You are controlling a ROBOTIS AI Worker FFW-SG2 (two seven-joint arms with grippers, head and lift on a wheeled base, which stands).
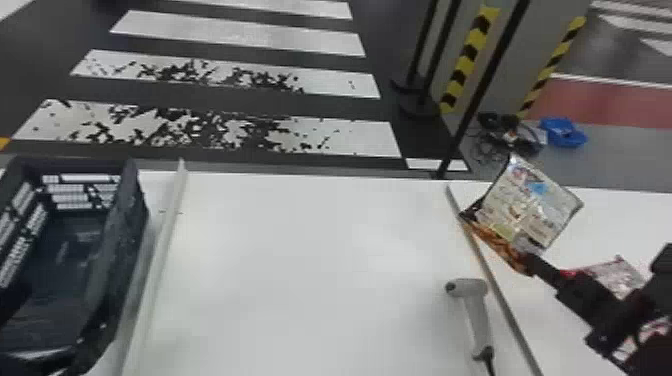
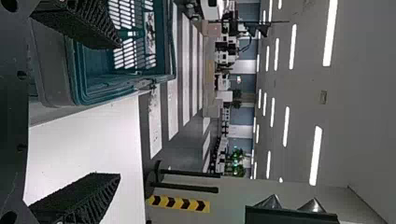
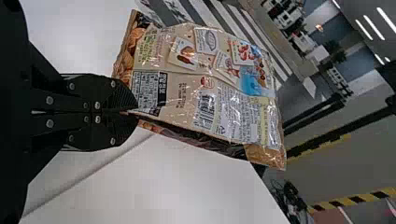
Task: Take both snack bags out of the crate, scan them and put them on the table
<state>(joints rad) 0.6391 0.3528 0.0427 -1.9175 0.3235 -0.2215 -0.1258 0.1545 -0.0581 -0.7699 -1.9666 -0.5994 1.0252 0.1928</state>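
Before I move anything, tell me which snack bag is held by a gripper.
The tan-backed bag, pinched in the right gripper; the red-edged bag lies on the table.

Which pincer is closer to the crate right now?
Left. The left pincer is open close to the crate; the right pincer is well off to the crate's right, out past the scanner, gripping a snack bag.

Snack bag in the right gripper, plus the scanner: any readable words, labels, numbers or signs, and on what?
Nothing I can quote.
Snack bag, in the right gripper: blocks of print and a barcode, too small to read.
Scanner: no text I can make out.
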